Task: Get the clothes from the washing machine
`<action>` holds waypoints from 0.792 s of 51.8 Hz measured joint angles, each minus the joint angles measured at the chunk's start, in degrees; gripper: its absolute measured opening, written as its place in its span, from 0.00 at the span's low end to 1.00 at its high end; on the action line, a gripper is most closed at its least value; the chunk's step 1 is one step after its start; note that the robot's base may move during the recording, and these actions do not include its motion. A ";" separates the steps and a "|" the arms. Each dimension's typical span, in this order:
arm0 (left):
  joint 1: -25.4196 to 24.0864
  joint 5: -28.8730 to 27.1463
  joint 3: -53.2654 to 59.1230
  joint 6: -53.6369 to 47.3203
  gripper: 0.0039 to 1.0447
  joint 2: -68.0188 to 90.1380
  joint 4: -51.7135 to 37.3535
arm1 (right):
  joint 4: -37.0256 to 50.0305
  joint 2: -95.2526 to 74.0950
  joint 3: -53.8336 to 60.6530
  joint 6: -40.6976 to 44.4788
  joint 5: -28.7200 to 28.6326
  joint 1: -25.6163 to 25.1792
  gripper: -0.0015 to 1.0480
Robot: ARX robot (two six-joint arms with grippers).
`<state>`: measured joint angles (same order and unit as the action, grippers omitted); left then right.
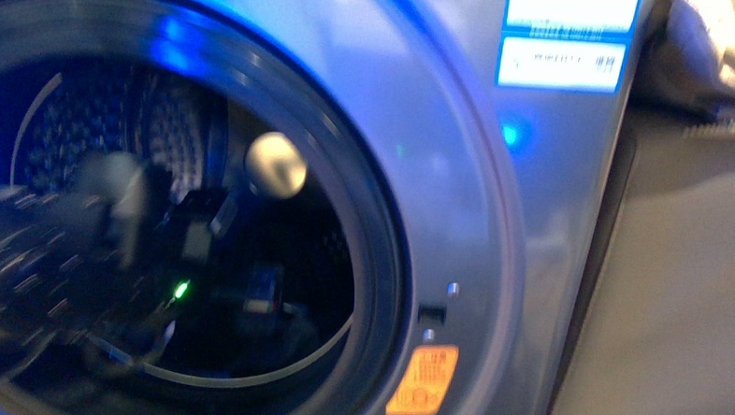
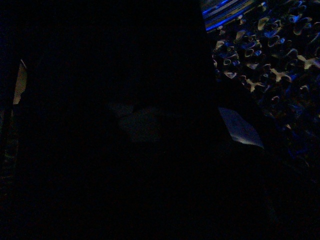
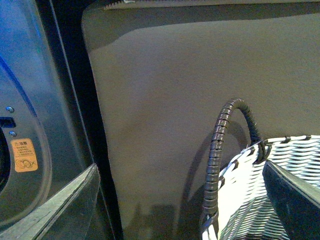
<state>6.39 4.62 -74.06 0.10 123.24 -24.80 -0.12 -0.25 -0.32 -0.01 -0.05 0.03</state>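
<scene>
The washing machine point(image 1: 459, 174) is grey, and its round porthole point(image 1: 380, 264) is open onto the perforated drum point(image 1: 105, 131). My left arm reaches into the drum; it is blurred. My left gripper point(image 1: 248, 296) is deep inside, shut on the clothes, which show only as a dim bluish patch point(image 1: 263, 287). The left wrist view is mostly dark; only the drum wall point(image 2: 270, 45) and a pale blue scrap point(image 2: 240, 129) show. My right gripper point(image 3: 175, 215) is open and empty, outside the machine, beside its front panel point(image 3: 30, 100).
A white woven basket point(image 3: 250, 200) with a dark wrapped handle point(image 3: 220, 150) sits under my right gripper. A beige panel stands right of the machine. An orange sticker point(image 1: 422, 381) and blue-white labels point(image 1: 568, 38) mark the machine's front.
</scene>
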 joint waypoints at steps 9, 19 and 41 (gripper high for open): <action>-0.37 -0.63 -6.75 0.55 0.94 4.59 3.15 | 0.00 0.00 0.00 0.00 0.00 0.00 0.93; -0.31 -0.68 -13.94 0.85 0.94 9.49 6.71 | 0.00 0.00 0.00 0.00 0.02 0.00 0.93; 0.85 -5.18 -24.39 -0.37 0.94 19.54 14.08 | 0.00 0.00 0.00 0.02 0.00 0.00 0.93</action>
<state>7.25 -0.56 -98.45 -0.27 142.78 -10.72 -0.12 -0.25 -0.32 0.01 -0.05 0.03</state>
